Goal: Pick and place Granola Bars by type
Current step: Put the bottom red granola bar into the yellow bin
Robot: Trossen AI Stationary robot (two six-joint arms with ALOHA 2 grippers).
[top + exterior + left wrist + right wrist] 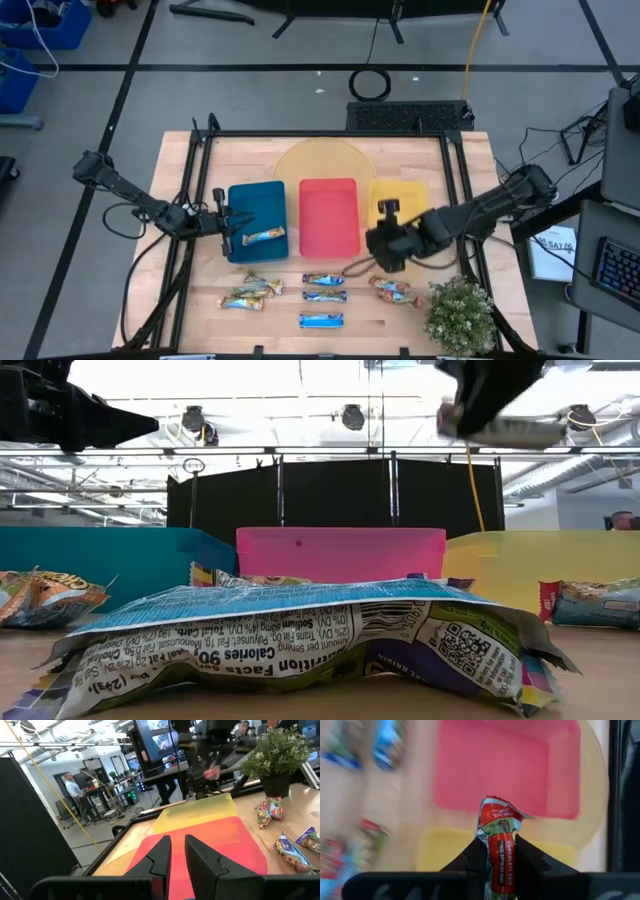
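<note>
My right gripper (380, 240) hangs high over the near left corner of the yellow tray (400, 195), shut on a red granola bar (499, 835). That bar also shows far above the trays in the low view (505, 428). My left gripper (177, 851) waits level at the blue tray's (250, 205) left edge, its fingers nearly together with nothing between them. A tan bar (264, 237) lies flat in the blue tray. Tan bars (250, 292), blue bars (323, 296) and red bars (393, 291) lie flat on the table in front of the trays. My right gripper pinches the red bar between its two fingers at the middle of the wrapper (501, 854). The bar runs along the fingers, and its crumpled end (495, 810) sticks out past the fingertips. The fingers slant down from the table's right side. The bar is lifted clear of everything.
The red tray (329, 235) stands between the blue and yellow ones, on a round tan mat (320, 160). A potted plant (460, 312) stands at the near right corner. A black frame (330, 134) borders the table. People stand in the room beyond the table.
</note>
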